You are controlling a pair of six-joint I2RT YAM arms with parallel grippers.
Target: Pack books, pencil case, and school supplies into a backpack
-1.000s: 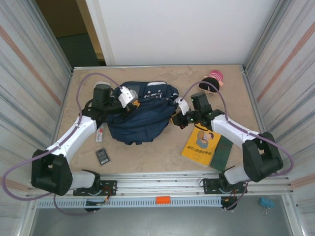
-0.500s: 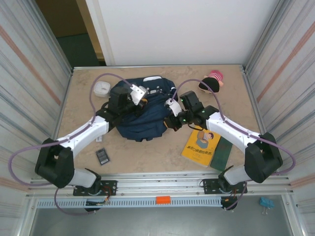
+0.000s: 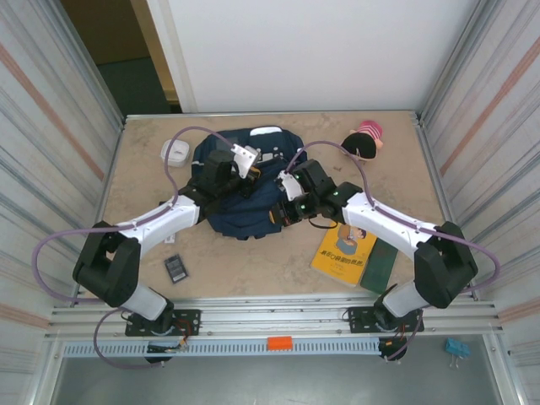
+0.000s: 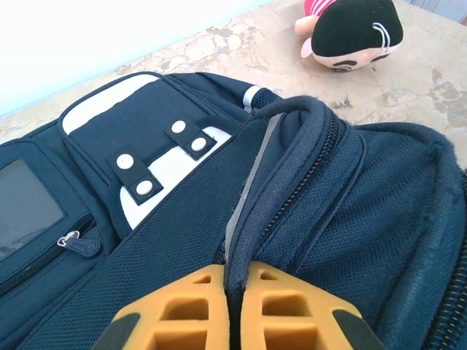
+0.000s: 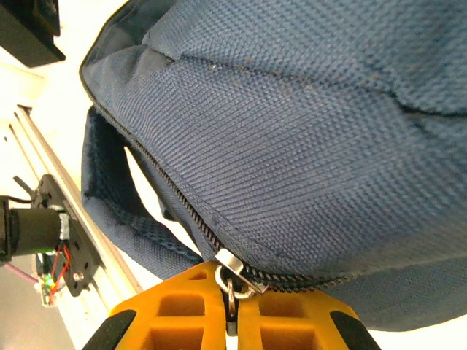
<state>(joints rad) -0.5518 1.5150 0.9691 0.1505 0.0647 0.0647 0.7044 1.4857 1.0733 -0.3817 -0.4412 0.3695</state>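
The navy backpack (image 3: pixel 245 190) lies bunched at mid-table. My left gripper (image 3: pixel 237 175) is over its top, shut on a padded edge (image 4: pixel 271 191) beside a zip; the white patches (image 4: pixel 157 171) and grey pocket (image 4: pixel 25 204) show to the left. My right gripper (image 3: pixel 281 213) is at the bag's near right side, shut on the metal zipper pull (image 5: pixel 232 271). The yellow book (image 3: pixel 344 251) and dark green book (image 3: pixel 381 263) lie side by side at the front right. A flat black rectangle (image 3: pixel 175 268) lies at the front left. The pencil case is out of view.
A plush doll head with black hair and a pink hat (image 3: pixel 363 139) sits at the back right. A small white round object (image 3: pixel 175 152) lies left of the bag. Metal walls close both sides, and a rail (image 3: pixel 278 314) runs along the near edge.
Both grippers moved toward the middle, bunching the backpack narrower and shifting it slightly toward the back. The white round object to the left of the bag came fully into view.
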